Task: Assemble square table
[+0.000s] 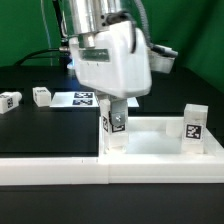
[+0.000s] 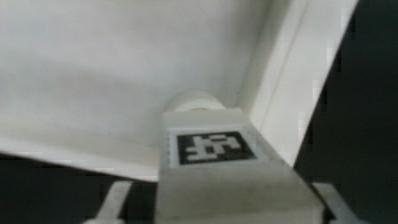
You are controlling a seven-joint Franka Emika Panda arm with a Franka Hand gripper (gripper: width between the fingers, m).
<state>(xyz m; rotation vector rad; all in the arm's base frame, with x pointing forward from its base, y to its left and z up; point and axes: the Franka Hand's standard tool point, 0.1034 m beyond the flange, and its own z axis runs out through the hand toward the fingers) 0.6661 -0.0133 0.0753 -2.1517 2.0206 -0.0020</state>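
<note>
My gripper (image 1: pixel 114 115) is shut on a short white tagged leg (image 1: pixel 115 124) and holds it upright at the near left corner of the square tabletop slab (image 1: pixel 152 138). A second leg (image 1: pixel 191 125) stands upright on the slab at the exterior view's right. Two loose legs (image 1: pixel 10 99) (image 1: pixel 41 95) lie on the black table at the left. In the wrist view the held leg (image 2: pixel 217 165) sits between my fingers (image 2: pixel 125 196), its tip close to the slab (image 2: pixel 107 80) beside the raised rim (image 2: pixel 294 70). Whether it touches the slab is unclear.
The long white barrier wall (image 1: pixel 60 168) runs along the front edge, right against the slab. The marker board (image 1: pixel 84 98) lies flat behind my gripper. A green backdrop stands behind the table.
</note>
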